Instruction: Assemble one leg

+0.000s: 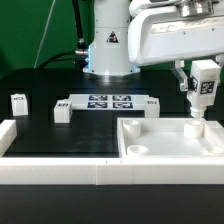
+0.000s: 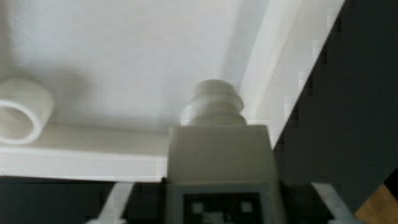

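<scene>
Exterior view: gripper (image 1: 204,94) sat at about 3 o'clock in frame, jaws closed narrowly on the leg (image 1: 199,108). The leg hung roughly upright with its marker tag facing the camera. Its lower tip was over the far corner of the white rimmed panel (image 1: 170,165), which took up the 4 to 5 o'clock region. Could not tell whether the tip touched the panel floor.

Wrist view: the leg (image 2: 217,150) ran straight out from the jaws, its rounded tip close beside the panel's raised rim (image 2: 294,70) near an inner corner. A round socket (image 2: 22,112) in the panel lay well apart from the tip.

Exterior view: marker board (image 1: 105,101) lay at centre on the black table (image 1: 40,128). One loose leg (image 1: 18,102) stood at 9 o'clock, a second loose leg (image 1: 62,112) just beside the board's 8 o'clock corner.
</scene>
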Motion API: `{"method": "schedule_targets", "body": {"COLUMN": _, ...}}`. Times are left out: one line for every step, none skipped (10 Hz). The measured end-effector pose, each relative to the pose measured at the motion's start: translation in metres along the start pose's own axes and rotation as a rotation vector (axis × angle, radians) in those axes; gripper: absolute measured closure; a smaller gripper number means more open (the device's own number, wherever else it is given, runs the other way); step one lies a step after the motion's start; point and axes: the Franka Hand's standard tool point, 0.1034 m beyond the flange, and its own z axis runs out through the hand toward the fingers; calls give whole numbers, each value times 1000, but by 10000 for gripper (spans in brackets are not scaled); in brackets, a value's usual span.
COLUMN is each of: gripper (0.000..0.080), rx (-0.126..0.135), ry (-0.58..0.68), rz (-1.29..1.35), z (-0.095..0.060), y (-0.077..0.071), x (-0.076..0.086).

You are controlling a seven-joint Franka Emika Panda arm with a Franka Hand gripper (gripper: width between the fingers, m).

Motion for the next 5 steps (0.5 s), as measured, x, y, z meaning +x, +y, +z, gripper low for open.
{"method": "schedule_targets", "body": {"gripper": 512, "rx": 6, "ry": 5, "rz": 4, "z": 7, "y": 1, "x": 11}}
{"method": "schedule_targets", "body": {"gripper": 512, "rx": 10, "ry": 12, "rz": 7, "z": 15, "y": 0, "x": 19}}
{"method": "schedule_targets", "body": {"gripper": 512, "rx": 14, "ry": 15, "rz": 8, "z": 21, "y": -1, "x": 21}}
{"method": "schedule_targets", "body": {"gripper": 512, "rx": 14, "ry": 27, "rz": 0, "z": 28, "y": -3, "x": 19}}
{"method": "schedule_targets", "body": {"gripper": 512, "rx": 14, "ry": 27, "rz": -17, "z": 37, "y": -1, "x": 14}}
